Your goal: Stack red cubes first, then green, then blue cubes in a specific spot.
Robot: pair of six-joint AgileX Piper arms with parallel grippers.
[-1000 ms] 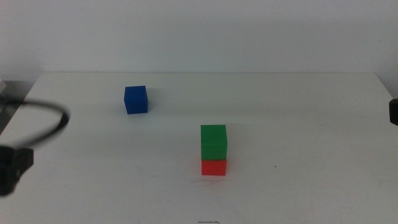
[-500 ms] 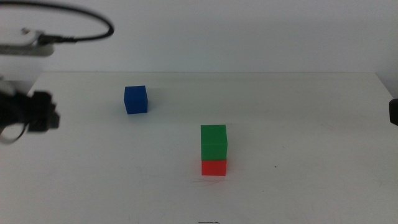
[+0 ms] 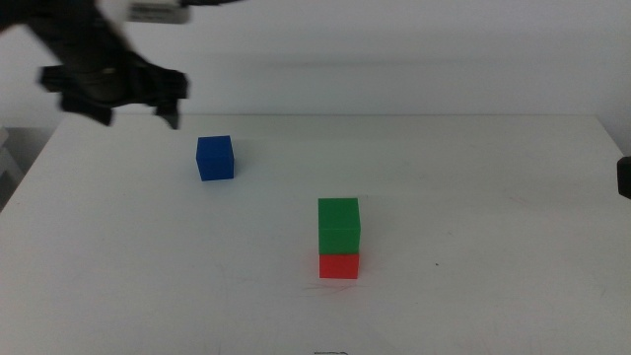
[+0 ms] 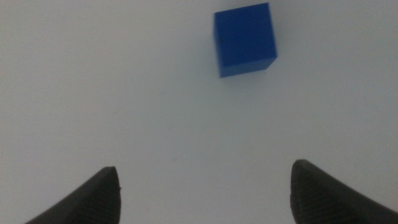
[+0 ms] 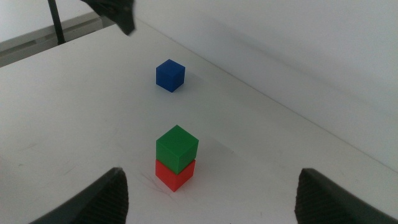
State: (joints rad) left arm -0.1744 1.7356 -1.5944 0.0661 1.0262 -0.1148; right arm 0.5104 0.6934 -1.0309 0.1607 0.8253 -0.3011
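The green cube [image 3: 338, 225] sits on top of the red cube [image 3: 338, 265] near the middle of the white table, also seen as green cube [image 5: 176, 147] on red cube [image 5: 175, 173]. The blue cube [image 3: 215, 158] stands alone at the far left, and shows as blue cube [image 4: 244, 38] and blue cube [image 5: 170, 75]. My left gripper [image 3: 138, 110] hangs open above the table, up and left of the blue cube, with nothing between its jaws. My right gripper [image 5: 208, 196] is open at the table's right side, well away from the stack.
The white table [image 3: 473, 197] ends at a pale wall behind. A dark part of the right arm [image 3: 623, 177] shows at the right edge.
The left arm has swung up from the lower left and across toward the blue cube. The cubes and the right arm have not moved.
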